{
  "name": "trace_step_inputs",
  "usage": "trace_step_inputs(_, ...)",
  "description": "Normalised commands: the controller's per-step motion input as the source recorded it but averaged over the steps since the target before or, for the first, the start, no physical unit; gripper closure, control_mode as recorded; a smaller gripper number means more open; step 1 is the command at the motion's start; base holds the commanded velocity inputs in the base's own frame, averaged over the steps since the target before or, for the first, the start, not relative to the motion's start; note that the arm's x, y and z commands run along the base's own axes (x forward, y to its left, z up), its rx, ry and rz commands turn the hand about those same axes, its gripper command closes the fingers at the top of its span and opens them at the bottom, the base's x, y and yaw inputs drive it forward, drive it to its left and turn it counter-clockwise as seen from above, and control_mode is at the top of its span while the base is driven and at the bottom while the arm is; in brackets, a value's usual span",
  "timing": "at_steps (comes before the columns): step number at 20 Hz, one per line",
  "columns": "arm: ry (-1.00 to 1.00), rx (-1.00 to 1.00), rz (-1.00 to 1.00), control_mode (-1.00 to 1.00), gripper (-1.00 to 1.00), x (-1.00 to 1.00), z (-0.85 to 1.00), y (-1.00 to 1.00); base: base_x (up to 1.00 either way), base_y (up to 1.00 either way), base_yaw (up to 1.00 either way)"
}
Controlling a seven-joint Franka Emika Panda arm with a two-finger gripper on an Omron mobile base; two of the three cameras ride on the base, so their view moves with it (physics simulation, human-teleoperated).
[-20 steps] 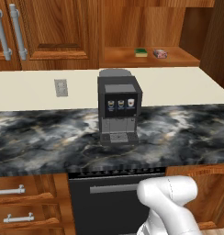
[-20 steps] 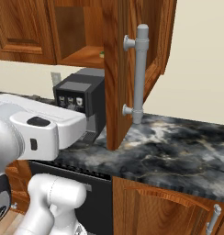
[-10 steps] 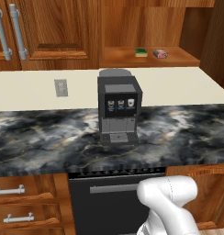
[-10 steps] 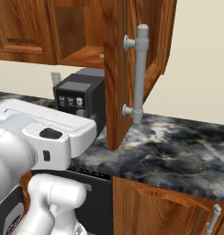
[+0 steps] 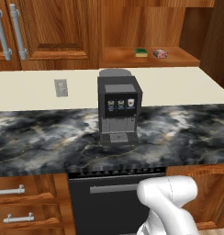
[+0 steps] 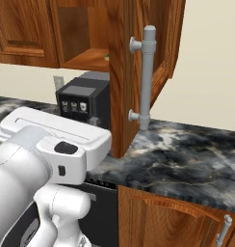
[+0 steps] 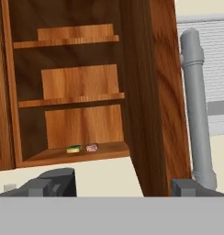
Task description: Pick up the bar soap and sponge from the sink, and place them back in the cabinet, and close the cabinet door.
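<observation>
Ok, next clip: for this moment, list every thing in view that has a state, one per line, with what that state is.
cabinet door: open, swung out over the counter.
cabinet: open, shelves showing.
sponge: lying on the cabinet's bottom shelf.
pink bar soap: on the same shelf, right of the sponge in the left base view.
gripper: open, holding nothing, facing the door's edge.
neighbouring doors: shut.
drawers: shut.

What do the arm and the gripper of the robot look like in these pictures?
The arm is glossy white, made of thick rounded segments, with a dark oval button-like patch on its upper link and dark grey at a joint low in the right base view. The gripper shows two small dark grey, blocky finger tips. No cables or printed markings are visible.
</observation>
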Motion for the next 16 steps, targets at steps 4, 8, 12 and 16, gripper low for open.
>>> trace_step_inputs(4,-0.01,0.0,0.0,-1.0,-1.0,-0.11,0.0,-0.24,0.0,0.0,0.0)
trace_step_inputs(8,0.0,0.0,0.0,-1.0,-1.0,-0.09,0.0,-0.22,0.0,0.0,0.0)
trace_step_inputs(12,0.0,0.0,0.0,-1.0,-1.0,-0.02,0.0,-0.2,0.0,0.0,0.0)
trace_step_inputs(16,0.0,0.0,0.0,-1.0,-1.0,0.0,0.0,-0.21,0.0,0.0,0.0)
